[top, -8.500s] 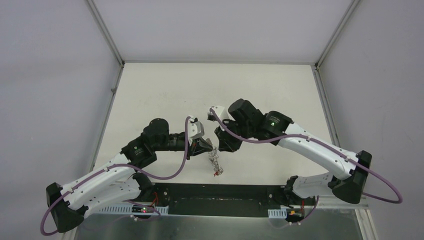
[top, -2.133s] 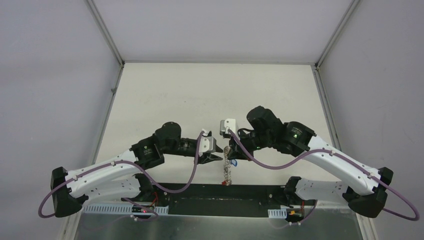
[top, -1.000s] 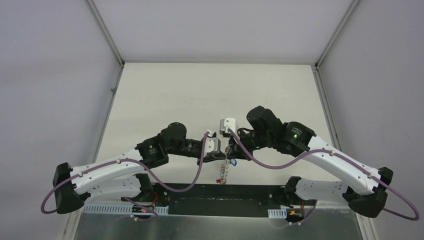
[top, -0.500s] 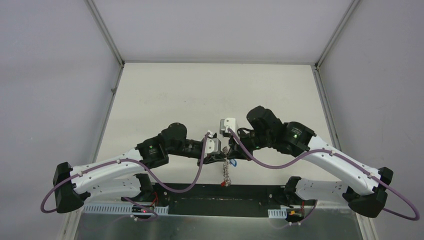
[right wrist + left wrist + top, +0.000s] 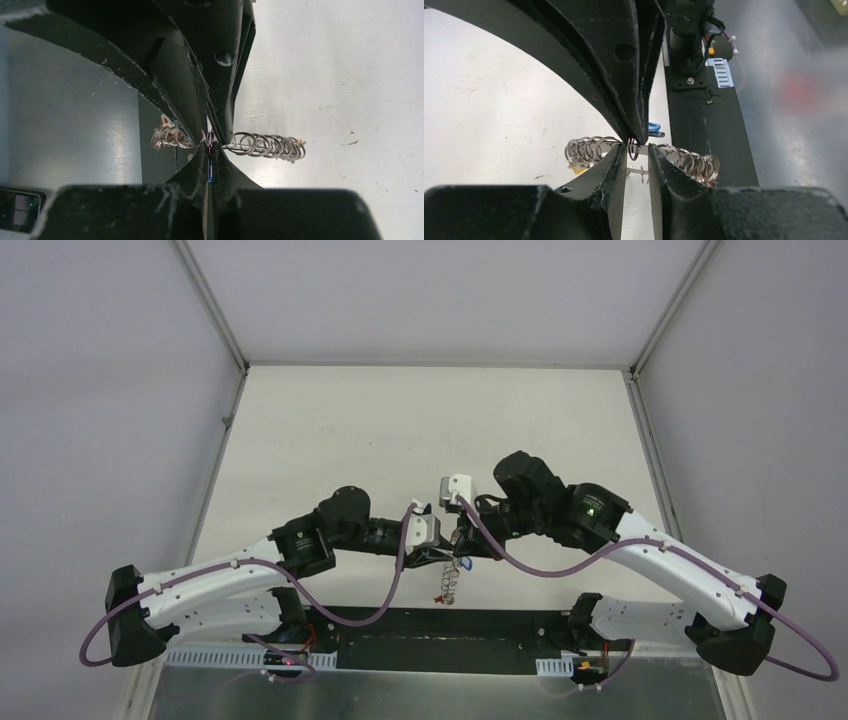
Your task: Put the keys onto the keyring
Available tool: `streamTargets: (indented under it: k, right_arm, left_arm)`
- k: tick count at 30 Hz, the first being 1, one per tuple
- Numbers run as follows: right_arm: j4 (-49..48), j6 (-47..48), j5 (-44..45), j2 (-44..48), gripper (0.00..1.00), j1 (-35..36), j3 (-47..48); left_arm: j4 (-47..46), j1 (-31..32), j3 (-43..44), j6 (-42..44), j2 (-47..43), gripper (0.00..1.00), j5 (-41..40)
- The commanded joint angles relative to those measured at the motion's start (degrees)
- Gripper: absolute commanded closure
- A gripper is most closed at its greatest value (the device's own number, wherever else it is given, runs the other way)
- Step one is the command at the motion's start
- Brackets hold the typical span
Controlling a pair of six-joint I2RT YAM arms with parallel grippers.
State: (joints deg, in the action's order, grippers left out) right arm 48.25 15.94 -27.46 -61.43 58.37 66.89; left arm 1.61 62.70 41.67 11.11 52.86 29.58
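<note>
We noted the right hand (image 5: 636, 141) pinching the crosswise keyring chain (image 5: 589, 149); the left hand (image 5: 637, 151), slightly parted, straddled it head-on.

top: high rear, looking down at table (image 5: 330, 430) | wrists: close, facing each other | shared: keyring chain (image 5: 587, 149)

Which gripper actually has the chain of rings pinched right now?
The right gripper: its jaws are shut on a ring midway along the chain of rings. The left gripper has its fingers apart, either side of that ring.
</note>
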Motion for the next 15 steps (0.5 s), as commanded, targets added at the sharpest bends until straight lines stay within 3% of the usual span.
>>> streamTargets:
  k: [1, 7, 13, 15]
  right_arm:
    - [-4.2, -0.7, -0.5, 1.4, 1.00, 0.0, 0.6]
    - [-4.3, -0.8, -0.3, 1.5, 1.00, 0.0, 0.6]
    - [-4.7, -0.8, 0.7, 2.0, 1.00, 0.0, 0.3]
    - [-5.5, -1.3, 1.8, 2.6, 0.92, 0.0, -0.2]
  left_arm:
    - [-4.1, 0.6, 0.8, -0.7, -1.8, 0.79, -1.9]
    - [-3.7, 0.6, 0.6, -0.2, -1.7, 0.99, -1.3]
    - [-3.0, 0.6, 0.9, -0.3, -1.3, 1.00, -1.1]
    - [-3.1, 0.6, 1.0, -0.7, -1.3, 1.00, -1.4]
